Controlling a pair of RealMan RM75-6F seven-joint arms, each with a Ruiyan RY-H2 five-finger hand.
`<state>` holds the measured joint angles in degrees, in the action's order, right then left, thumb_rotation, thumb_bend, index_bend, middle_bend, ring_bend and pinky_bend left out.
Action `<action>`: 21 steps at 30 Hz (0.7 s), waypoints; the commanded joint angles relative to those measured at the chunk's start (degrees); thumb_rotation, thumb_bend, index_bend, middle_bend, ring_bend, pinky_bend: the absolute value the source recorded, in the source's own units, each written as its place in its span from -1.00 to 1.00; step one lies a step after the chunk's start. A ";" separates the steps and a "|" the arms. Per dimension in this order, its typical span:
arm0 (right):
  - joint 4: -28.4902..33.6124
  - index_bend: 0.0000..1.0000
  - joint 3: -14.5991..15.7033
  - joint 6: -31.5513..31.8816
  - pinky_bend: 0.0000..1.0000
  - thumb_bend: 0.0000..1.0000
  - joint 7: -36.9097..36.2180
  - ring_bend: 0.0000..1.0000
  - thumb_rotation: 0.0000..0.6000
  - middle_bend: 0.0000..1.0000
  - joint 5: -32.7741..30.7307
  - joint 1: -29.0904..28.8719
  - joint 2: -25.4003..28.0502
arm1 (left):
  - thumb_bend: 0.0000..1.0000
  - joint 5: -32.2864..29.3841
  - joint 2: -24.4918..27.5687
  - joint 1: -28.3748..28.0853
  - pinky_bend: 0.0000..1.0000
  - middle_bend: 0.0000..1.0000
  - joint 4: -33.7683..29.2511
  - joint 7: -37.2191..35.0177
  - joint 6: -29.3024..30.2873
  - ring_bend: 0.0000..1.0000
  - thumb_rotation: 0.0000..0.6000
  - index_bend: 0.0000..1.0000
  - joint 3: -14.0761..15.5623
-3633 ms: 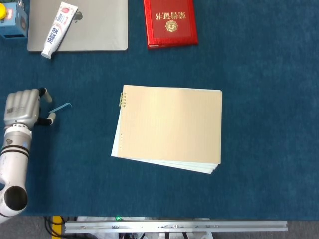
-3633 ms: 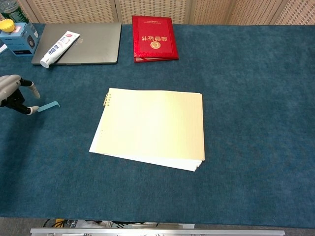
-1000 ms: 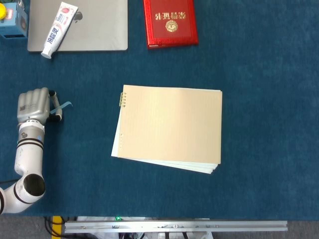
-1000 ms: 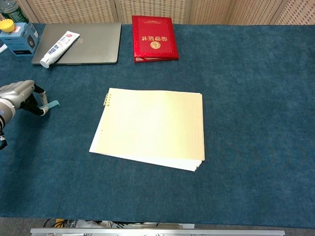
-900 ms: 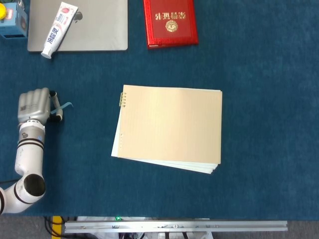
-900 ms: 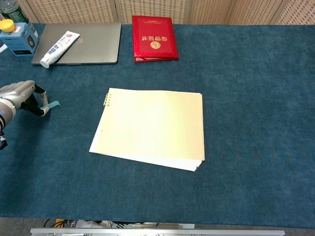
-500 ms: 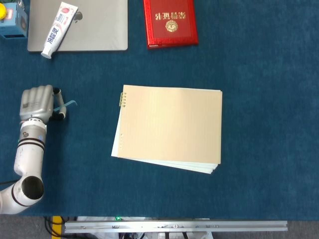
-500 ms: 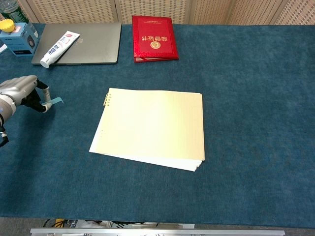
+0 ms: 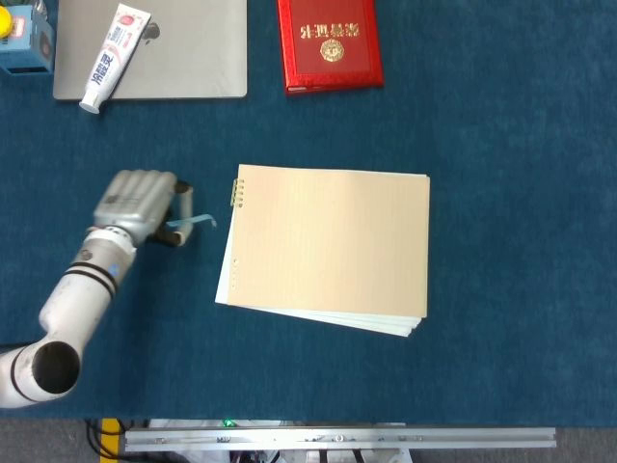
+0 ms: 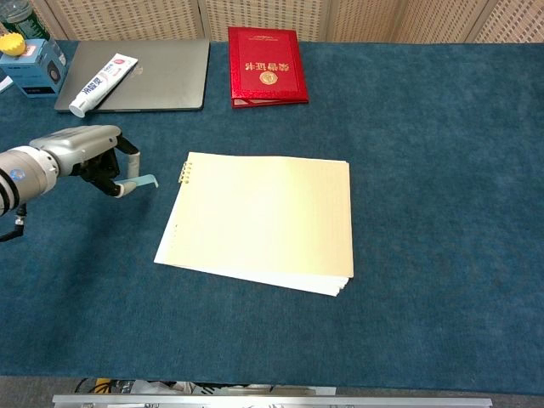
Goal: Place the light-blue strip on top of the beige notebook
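Note:
My left hand (image 9: 140, 204) (image 10: 92, 155) pinches the light-blue strip (image 9: 195, 223) (image 10: 145, 180), which sticks out to the right of its fingertips. The strip's free end hangs a short way left of the beige notebook (image 9: 333, 244) (image 10: 268, 217), near its small spiral binding at the top left corner. The notebook lies flat in the middle of the blue table, with white pages fanning out under its lower edge. My right hand is in neither view.
At the back left lies a grey laptop (image 9: 183, 48) (image 10: 153, 72) with a toothpaste tube (image 9: 114, 43) (image 10: 102, 72) on it. A red booklet (image 9: 328, 43) (image 10: 266, 76) sits behind the notebook. A blue box (image 9: 21, 40) (image 10: 30, 68) stands at the far left corner.
My left hand closed its fingers on the strip, lifted it off the cloth and carried it rightward from the table's left edge to just beside the notebook. The notebook has not moved.

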<state>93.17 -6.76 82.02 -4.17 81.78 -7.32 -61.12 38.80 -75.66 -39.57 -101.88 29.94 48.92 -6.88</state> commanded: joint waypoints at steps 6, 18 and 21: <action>0.02 -0.31 -0.01 0.04 -0.32 -0.48 -0.20 -0.19 1.00 -0.20 -0.15 0.15 0.17 | -0.23 -4.71 -4.79 -6.73 1.00 1.00 -0.15 6.16 0.13 1.00 1.00 0.12 2.18; -0.45 -0.31 0.06 0.74 -0.32 -0.48 -1.42 -0.19 1.00 -0.20 -0.15 0.87 0.67 | -0.23 -15.75 -9.99 -14.29 1.00 1.00 2.24 13.43 3.90 1.00 1.00 0.12 4.45; -0.67 -0.31 0.08 0.86 -0.32 -0.48 -1.78 -0.19 1.00 -0.20 -0.15 1.02 0.73 | -0.23 -17.41 -9.93 -15.32 1.00 1.00 1.88 14.02 3.68 1.00 1.00 0.10 5.05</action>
<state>92.50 -6.68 82.88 -5.95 81.63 -6.31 -60.40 21.85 -85.48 -54.46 -99.92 43.62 52.57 -2.15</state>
